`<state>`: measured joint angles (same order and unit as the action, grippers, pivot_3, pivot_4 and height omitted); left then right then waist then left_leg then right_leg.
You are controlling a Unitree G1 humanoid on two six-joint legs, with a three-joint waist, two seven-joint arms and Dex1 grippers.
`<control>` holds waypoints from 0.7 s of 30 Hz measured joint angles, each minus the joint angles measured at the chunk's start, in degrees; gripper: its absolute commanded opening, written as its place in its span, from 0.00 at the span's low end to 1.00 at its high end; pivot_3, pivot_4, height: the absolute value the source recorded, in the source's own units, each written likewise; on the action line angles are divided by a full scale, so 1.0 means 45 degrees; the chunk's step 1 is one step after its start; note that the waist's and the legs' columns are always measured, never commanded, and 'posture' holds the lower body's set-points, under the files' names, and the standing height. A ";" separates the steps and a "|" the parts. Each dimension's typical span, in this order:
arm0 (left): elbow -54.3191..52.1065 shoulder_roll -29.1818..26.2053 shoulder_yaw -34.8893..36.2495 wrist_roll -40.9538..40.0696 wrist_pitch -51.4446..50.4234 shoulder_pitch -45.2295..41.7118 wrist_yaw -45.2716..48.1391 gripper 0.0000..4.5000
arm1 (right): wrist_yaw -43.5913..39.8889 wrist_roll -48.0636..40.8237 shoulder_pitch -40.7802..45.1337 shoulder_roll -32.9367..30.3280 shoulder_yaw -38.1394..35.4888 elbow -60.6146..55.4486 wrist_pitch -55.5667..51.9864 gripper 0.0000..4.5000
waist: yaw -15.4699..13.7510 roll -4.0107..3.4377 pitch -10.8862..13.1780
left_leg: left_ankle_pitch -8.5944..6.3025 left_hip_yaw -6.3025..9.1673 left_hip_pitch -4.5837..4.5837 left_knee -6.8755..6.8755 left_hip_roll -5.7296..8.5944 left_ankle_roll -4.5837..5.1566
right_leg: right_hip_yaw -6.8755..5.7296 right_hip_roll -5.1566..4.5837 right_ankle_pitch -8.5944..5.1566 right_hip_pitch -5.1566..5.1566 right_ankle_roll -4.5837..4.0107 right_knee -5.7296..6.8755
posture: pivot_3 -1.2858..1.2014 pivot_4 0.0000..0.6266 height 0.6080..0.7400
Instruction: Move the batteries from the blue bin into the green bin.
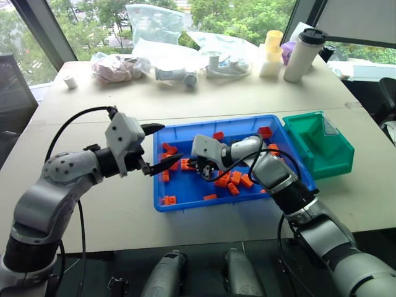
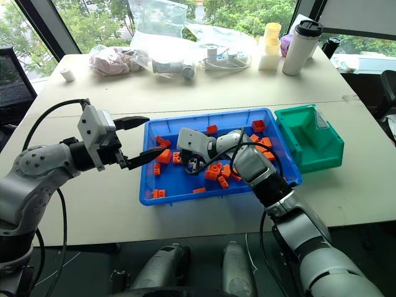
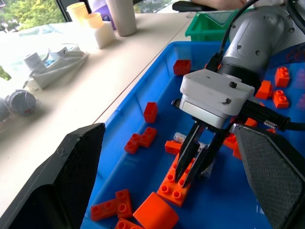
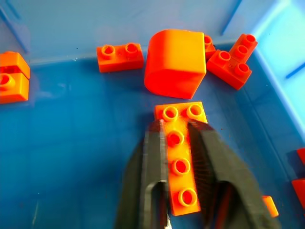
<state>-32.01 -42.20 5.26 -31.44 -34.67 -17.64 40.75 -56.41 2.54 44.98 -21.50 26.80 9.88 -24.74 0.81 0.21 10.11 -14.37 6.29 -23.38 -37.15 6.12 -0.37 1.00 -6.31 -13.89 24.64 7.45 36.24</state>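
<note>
The blue bin (image 1: 162,202) serves as the reference. It rests on the table (image 1: 93,117), and the green bin (image 1: 322,148) stands touching or just beside its far right corner, with the cut-away front facing the bin so that parts can be dropped in from that side.

The right pincer (image 3: 187,174) is lowered into the middle of the blue bin and clenched. Its fingers are over a long orange brick (image 4: 180,162), and the wrist view shows that brick beneath them rather than a battery. This appears to be a misplaced grip.

One battery (image 3: 180,137) lies on the blue bin's floor just beside the right pincer, partly hidden behind it. Another battery can be made out beside the pincer, also partly hidden behind its fingers.

The left pincer (image 2: 136,141) is released, jaws wide, held level above the blue bin's left rim, probably on standby.
</note>
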 measured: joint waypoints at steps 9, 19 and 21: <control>0.0003 0.0183 -0.0144 0.0206 0.0047 -0.0027 -0.0003 1.00 | -0.0024 0.0004 0.0176 -0.0166 -0.0441 -0.0561 -0.0431 0.01 | -0.0002 0.0000 0.0000 | 0.0000 0.0000 0.0000 0.0000 0.0000 0.0000 | 0.0001 0.0000 0.0000 0.0000 0.0000 0.0000 | 0.52 0.24 1.00; 0.0145 0.0278 -0.0366 0.0309 0.0096 -0.0207 0.0057 1.00 | -0.1278 -0.0667 -0.0772 -0.2559 -0.1494 -0.2442 -0.0854 0.31 | -0.0020 0.0001 0.0000 | -0.0002 0.0000 0.0001 0.0001 0.0000 0.0003 | -0.0001 -0.0004 0.0000 -0.0007 0.0000 -0.0004 | 0.52 0.24 1.00; 0.0205 0.0320 -0.0390 0.0358 0.0130 -0.0269 0.0063 1.00 | -0.1549 -0.0842 -0.1234 -0.2670 -0.1428 -0.2809 -0.1102 0.54 | 0.0043 0.0000 0.0000 | -0.0001 -0.0003 0.0001 0.0006 -0.0008 0.0003 | 0.0001 0.0003 0.0000 -0.0001 0.0000 -0.0002 | 0.52 0.24 1.00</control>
<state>-31.08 -40.76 3.50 -29.83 -34.09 -18.85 41.03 -63.38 -1.25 39.43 -33.51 20.37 -2.76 -29.70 1.00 0.22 10.11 -14.37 6.28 -23.37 -37.12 6.09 -0.36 1.00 -6.29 -13.89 24.63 7.45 36.24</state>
